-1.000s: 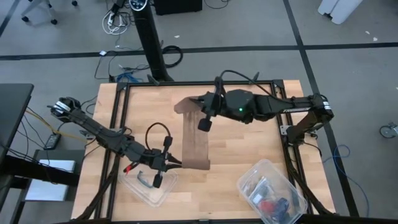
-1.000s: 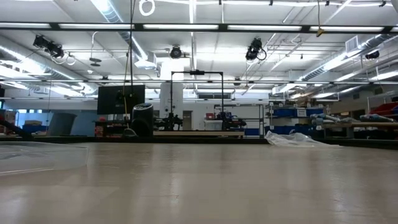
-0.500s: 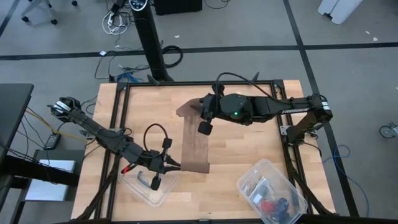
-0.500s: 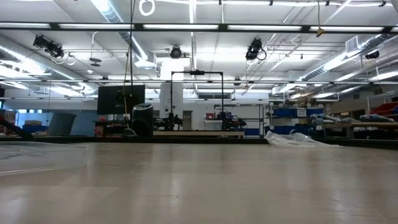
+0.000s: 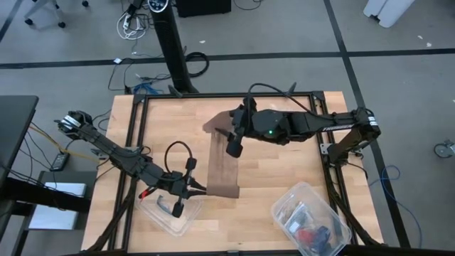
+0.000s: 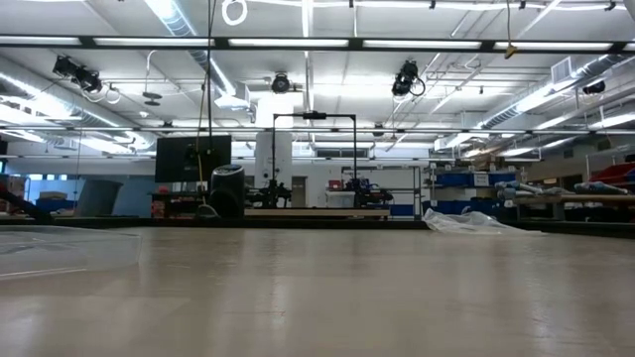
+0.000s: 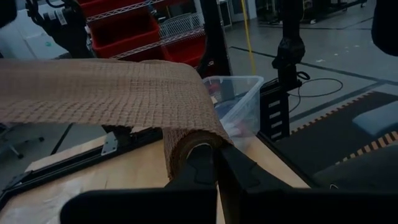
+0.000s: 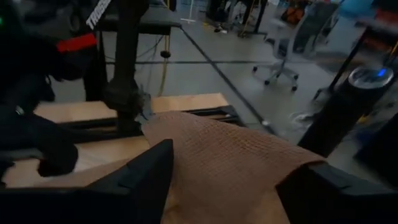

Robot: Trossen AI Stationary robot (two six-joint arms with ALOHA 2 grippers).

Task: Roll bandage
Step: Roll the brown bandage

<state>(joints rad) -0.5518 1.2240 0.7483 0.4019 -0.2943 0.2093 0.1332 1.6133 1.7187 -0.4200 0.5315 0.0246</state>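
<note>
**Right pincer let go of the far end; left pincer held the rolled end**

Change noted: a second before, the right pincer (image 5: pixel 229 132) was pinched shut on the far end of the dark brown, open-weave fabric bandage (image 5: pixel 222 162). At this moment its two dark fingers (image 8: pixel 140 177) stood wide apart, with the bandage's far end lying loose between and under them, no longer clamped. Compared with the earlier high view, the raised fold at that end had sagged a little and the pincer had shifted slightly along the strip. Judgement: the tension hold was given up, probably to re-grip nearer the roll or to let the strip feed; the rolling itself was barely begun.

Left pincer (image 5: pixel 193 186): closed tight, its fingers (image 7: pixel 200 169) clamped on the rolled end of the bandage, where a small cylinder of a few turns was wound around the fingertips. It had not moved over the second.

Bandage appearance: a long narrow band held up in the air above the pale wooden tabletop (image 5: pixel 284 171), running from the right pincer to the left one. Most of it was flat and unrolled. The weave was coarse and net-like, the edges soft. The far end was humped up; the near end curled into the small roll.

Beside the rolled end, on the left arm's side, sat a clear plastic tub with a curved blue-grey piece (image 5: pixel 170 209) in it. Well apart from the bandage stood a clear plastic bin of small items (image 5: pixel 309 219).

Low view showed neither arm nor bandage.
</note>
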